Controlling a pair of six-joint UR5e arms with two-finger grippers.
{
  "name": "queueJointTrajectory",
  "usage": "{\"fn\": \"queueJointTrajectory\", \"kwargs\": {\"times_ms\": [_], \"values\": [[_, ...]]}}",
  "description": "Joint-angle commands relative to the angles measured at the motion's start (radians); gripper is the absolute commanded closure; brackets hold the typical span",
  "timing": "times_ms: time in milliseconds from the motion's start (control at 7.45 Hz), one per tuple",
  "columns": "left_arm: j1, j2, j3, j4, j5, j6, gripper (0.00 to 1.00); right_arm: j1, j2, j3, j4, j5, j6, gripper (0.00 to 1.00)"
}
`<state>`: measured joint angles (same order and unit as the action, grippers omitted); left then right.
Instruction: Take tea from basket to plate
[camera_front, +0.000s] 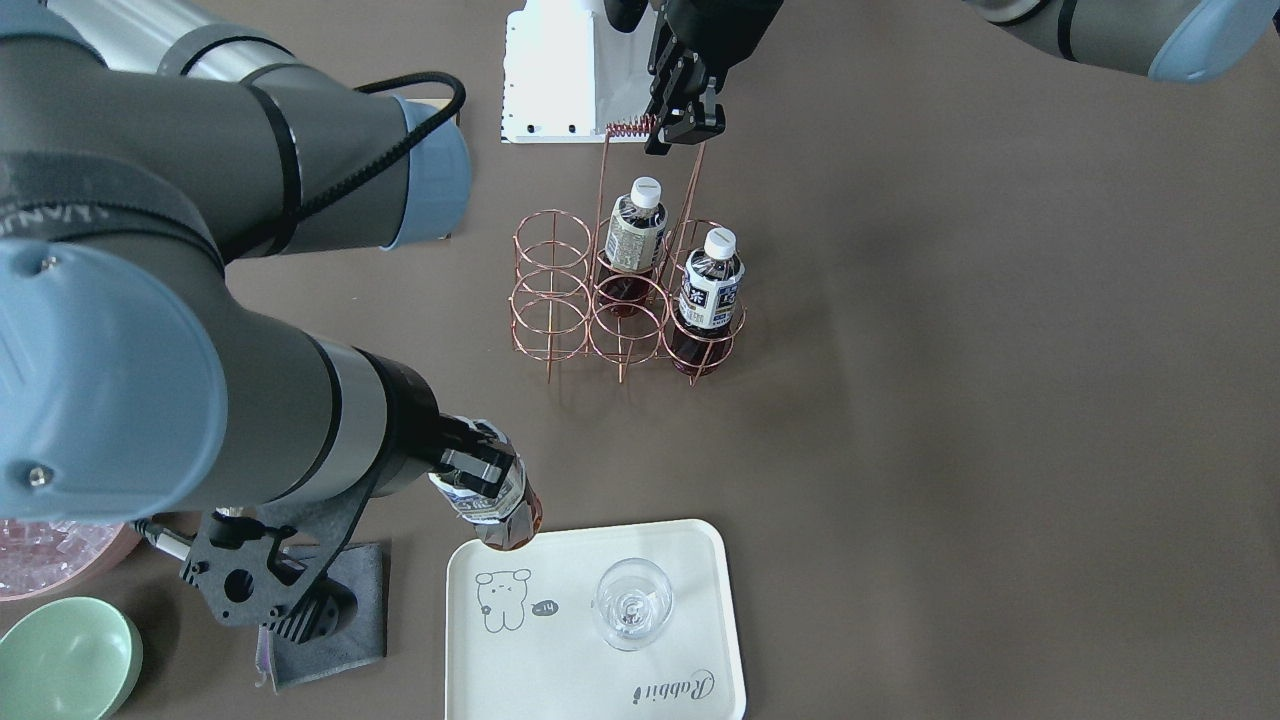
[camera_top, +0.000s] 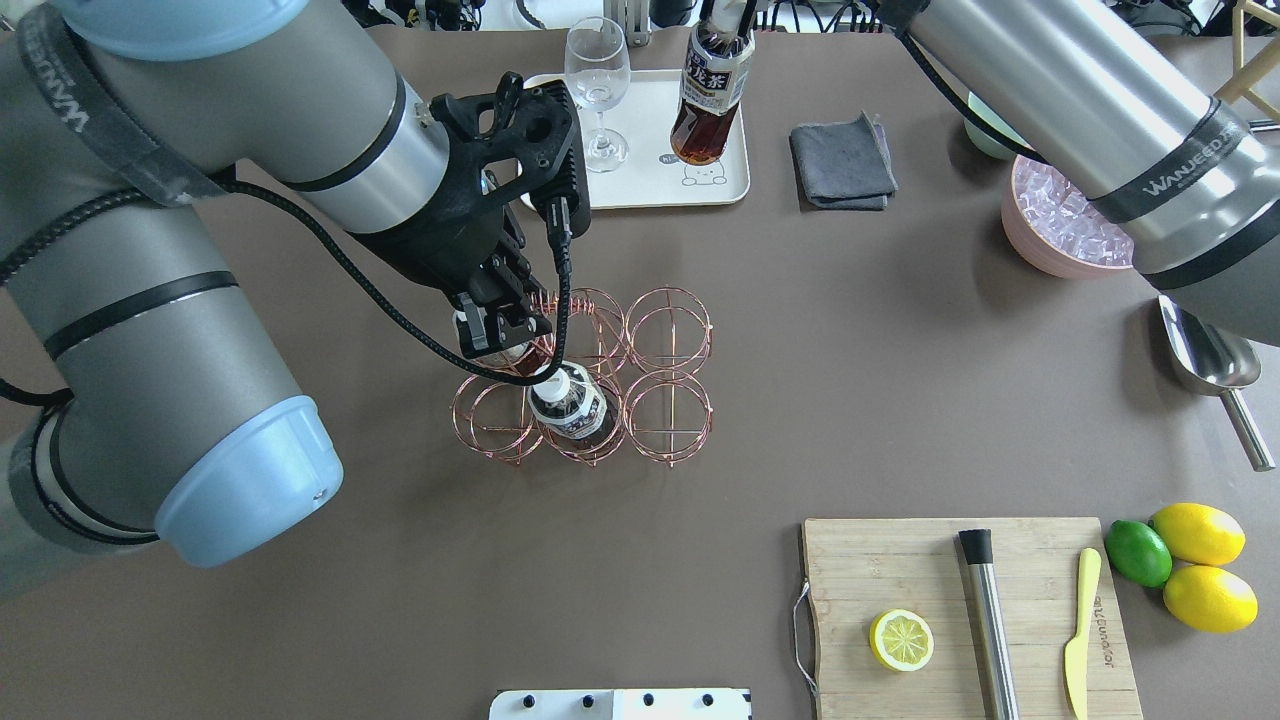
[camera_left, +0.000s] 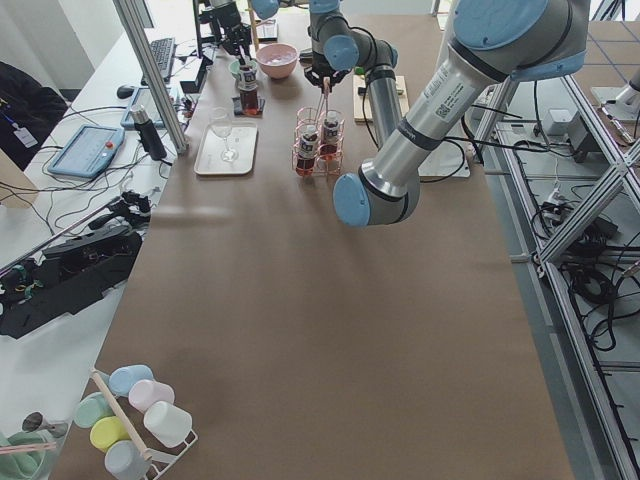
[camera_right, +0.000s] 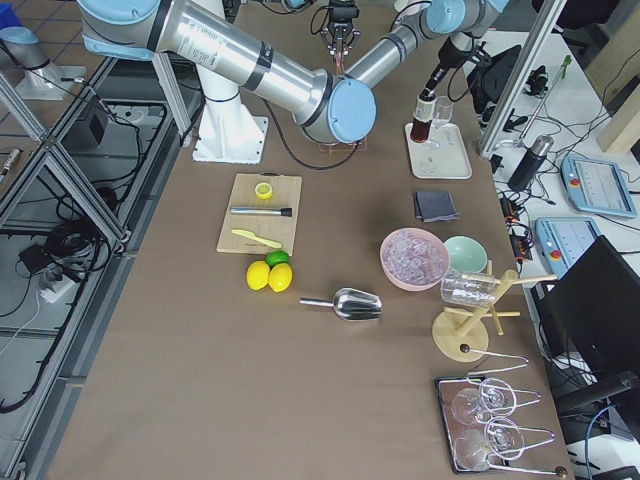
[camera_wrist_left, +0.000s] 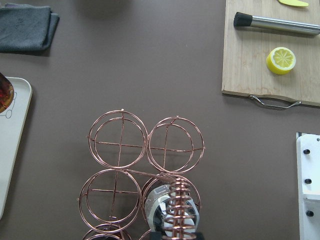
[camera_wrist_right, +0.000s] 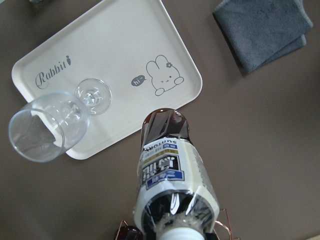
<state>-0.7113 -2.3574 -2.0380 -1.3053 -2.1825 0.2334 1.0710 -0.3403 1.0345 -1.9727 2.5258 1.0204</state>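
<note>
The copper wire basket (camera_front: 551, 297) stands mid-table and holds two tea bottles (camera_front: 635, 235) (camera_front: 710, 285). My left gripper (camera_front: 680, 128) is shut on its twisted handle (camera_wrist_left: 180, 215), above the basket (camera_top: 668, 372). My right gripper (camera_front: 478, 470) is shut on a third tea bottle (camera_top: 710, 100) and holds it tilted, base down, just over the near edge of the cream plate (camera_front: 580, 660). The right wrist view shows this bottle (camera_wrist_right: 172, 185) above the plate's (camera_wrist_right: 115, 50) edge by the cartoon drawing. A clear glass (camera_front: 632, 603) stands on the plate.
A grey cloth (camera_top: 843, 160) lies beside the plate. A pink bowl of ice (camera_top: 1065, 225), a mint-green bowl (camera_front: 65, 660) and a metal scoop (camera_top: 1210, 365) are on the right side. A cutting board (camera_top: 960, 610) with a lemon half, muddler and knife is at front right.
</note>
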Motion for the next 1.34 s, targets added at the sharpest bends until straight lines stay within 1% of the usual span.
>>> {"fn": "queueJointTrajectory", "kwargs": {"times_ms": [0, 134, 269, 403, 537, 671, 806, 940, 1074, 1208], "values": [[-0.078, 0.000, -0.023, 0.009, -0.005, -0.002, 1.00, -0.008, 0.007, -0.227, 0.220, -0.044, -0.101, 1.00], [-0.114, 0.007, -0.107, 0.109, -0.006, -0.002, 1.00, -0.028, 0.009, -0.234, 0.230, -0.089, -0.106, 1.00], [-0.166, 0.009, -0.152, 0.159, -0.014, 0.000, 1.00, -0.037, 0.009, -0.244, 0.253, -0.119, -0.158, 1.00], [-0.251, 0.076, -0.200, 0.167, -0.017, 0.000, 1.00, -0.039, 0.038, -0.292, 0.270, -0.139, -0.180, 1.00], [-0.322, 0.137, -0.232, 0.167, -0.055, 0.006, 1.00, -0.039, 0.088, -0.366, 0.323, -0.163, -0.219, 1.00], [-0.409, 0.206, -0.238, 0.166, -0.094, 0.041, 1.00, -0.051, 0.104, -0.381, 0.333, -0.209, -0.276, 1.00], [-0.478, 0.272, -0.228, 0.166, -0.103, 0.131, 1.00, -0.060, 0.106, -0.381, 0.375, -0.247, -0.284, 1.00], [-0.523, 0.318, -0.209, 0.166, -0.103, 0.189, 1.00, -0.062, 0.106, -0.386, 0.394, -0.262, -0.286, 1.00], [-0.584, 0.326, -0.167, 0.166, -0.103, 0.235, 1.00, -0.066, 0.109, -0.386, 0.438, -0.277, -0.293, 1.00], [-0.609, 0.326, -0.127, 0.166, -0.099, 0.297, 1.00, -0.080, 0.109, -0.386, 0.457, -0.316, -0.313, 1.00]]}}
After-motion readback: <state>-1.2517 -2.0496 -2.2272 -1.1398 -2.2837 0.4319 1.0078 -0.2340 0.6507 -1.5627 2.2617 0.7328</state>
